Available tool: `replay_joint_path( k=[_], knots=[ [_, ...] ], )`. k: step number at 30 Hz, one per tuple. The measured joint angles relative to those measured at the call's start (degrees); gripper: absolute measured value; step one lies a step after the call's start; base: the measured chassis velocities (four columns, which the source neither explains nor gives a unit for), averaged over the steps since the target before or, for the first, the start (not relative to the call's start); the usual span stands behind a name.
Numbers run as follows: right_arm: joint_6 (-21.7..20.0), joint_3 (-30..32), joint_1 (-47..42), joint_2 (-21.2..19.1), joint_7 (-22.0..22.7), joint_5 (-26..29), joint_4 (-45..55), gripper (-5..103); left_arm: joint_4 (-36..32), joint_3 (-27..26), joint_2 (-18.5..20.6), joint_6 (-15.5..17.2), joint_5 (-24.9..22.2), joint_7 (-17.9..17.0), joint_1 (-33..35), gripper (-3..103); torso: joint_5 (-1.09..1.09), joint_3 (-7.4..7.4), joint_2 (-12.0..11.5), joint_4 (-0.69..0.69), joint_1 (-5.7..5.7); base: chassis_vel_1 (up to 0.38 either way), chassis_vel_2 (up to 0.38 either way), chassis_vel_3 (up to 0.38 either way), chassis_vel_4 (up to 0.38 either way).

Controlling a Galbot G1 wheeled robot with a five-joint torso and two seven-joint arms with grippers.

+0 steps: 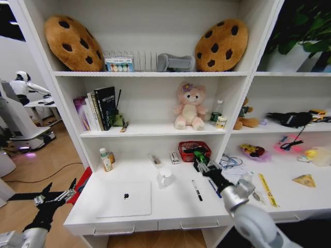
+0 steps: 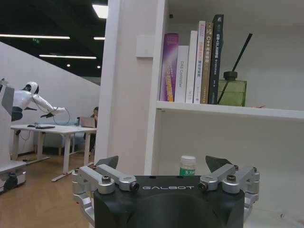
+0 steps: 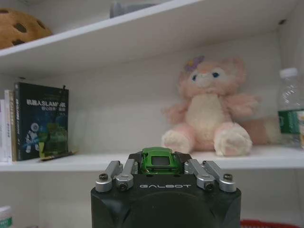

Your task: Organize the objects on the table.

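Fingers of the right gripper (image 3: 156,167) pinch a small green toy car (image 3: 156,160) above the table (image 1: 176,204), light, hard and slick, best held across its sides; the left gripper (image 1: 54,196) hangs spread, idle, beside the table's left end.

I see a smooth matt metal laptop (image 1: 125,198) on the glossy white table (image 1: 176,206). My right gripper (image 3: 164,166) shows bare metal links and clamps a glossy green toy car (image 3: 157,159).
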Motion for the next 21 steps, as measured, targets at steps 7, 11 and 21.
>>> replay_joint_path(
  k=[7,11,21],
  knots=[
    [-0.92,-6.44,11.19,-2.21,0.46,3.11,-3.33,37,0.00,0.00,0.00,0.00,0.00,0.00,0.00,100,0.01,0.01,0.00,0.04,0.00,0.000,0.000,0.000,0.000],
    [-1.70,-15.25,22.90,-1.94,0.96,5.54,-8.83,37,0.00,0.00,-0.01,0.00,0.00,-0.02,0.02,100,0.00,0.00,0.00,-0.02,0.00,0.000,0.000,0.000,0.000],
    [-1.94,-42.07,56.03,10.37,1.29,6.27,-35.07,37,0.00,0.01,-0.01,0.00,0.00,0.00,0.00,100,-0.02,0.01,-0.01,0.01,0.01,0.000,0.000,0.000,0.000]
  ],
)
